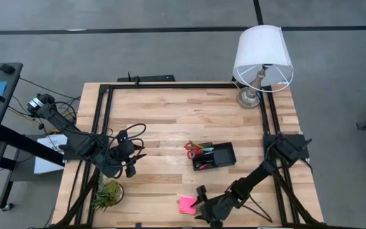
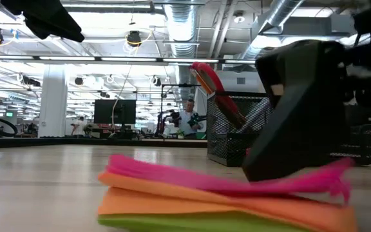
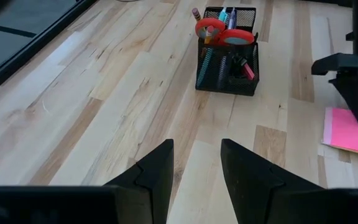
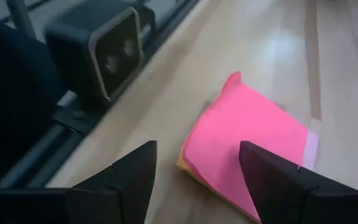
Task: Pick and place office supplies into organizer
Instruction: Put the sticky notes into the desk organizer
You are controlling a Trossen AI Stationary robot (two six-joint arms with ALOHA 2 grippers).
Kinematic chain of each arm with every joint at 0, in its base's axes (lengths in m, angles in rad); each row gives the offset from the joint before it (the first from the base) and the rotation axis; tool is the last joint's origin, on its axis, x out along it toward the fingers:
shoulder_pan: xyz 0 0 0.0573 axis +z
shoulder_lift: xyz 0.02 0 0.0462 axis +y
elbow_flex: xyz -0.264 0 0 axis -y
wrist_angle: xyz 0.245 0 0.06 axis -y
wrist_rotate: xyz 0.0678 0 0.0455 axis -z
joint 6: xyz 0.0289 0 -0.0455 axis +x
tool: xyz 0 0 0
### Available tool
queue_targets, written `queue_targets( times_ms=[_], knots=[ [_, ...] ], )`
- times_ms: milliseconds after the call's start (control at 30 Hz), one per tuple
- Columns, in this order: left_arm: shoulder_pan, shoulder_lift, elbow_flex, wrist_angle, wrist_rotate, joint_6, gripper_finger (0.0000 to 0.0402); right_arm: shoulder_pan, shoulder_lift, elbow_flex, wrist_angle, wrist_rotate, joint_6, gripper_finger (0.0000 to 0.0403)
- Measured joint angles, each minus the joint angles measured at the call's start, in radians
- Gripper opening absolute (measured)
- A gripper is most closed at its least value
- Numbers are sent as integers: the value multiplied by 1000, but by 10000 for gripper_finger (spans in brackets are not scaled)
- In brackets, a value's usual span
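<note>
your right gripper [image 4: 194, 180] is low at the near edge of the pale wooden table [image 1: 164, 121], its two dark fingers spread apart with nothing between them, poised right at the bright pink sticky-note pad [image 4: 247, 140]. that pad has a pink top sheet over orange and green layers, lies flat on the wood close to the table's front rail, and its top sheet is lifted slightly at one corner. in the low view one dark finger [image 2: 301, 109] stands on or just above the pad's far end; you cannot tell whether it is touching. the small black wire-mesh organizer [image 1: 216, 155] sits near the middle of the table, well apart from the pad, with the red-handled scissors [image 1: 192, 149] standing in one end and pens and pencils [image 3: 227, 15] poking up beside them. your left gripper [image 3: 196, 165] hangs over bare wood on the left side of the table, fingers parted and empty, facing the organizer. a small green plant [image 1: 108, 193] sits at the front left corner, and a white-shaded lamp [image 1: 263, 60] stands at the back right.
</note>
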Motion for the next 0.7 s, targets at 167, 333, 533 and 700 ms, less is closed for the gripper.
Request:
queue_targets(
  times_ms=[167,333,533,700],
  knots=[
    [0,0,0,0,1,0,126,-6,2,-1,-38,71,0,223],
    [0,0,0,0,31,6,126,-25,1,0,-55,95,0,222],
    [0,0,0,0,45,8,126,-53,-1,1,-74,49,19,176],
    [0,0,0,-3,45,8,126,-76,-4,2,-115,16,133,84]
  ],
)
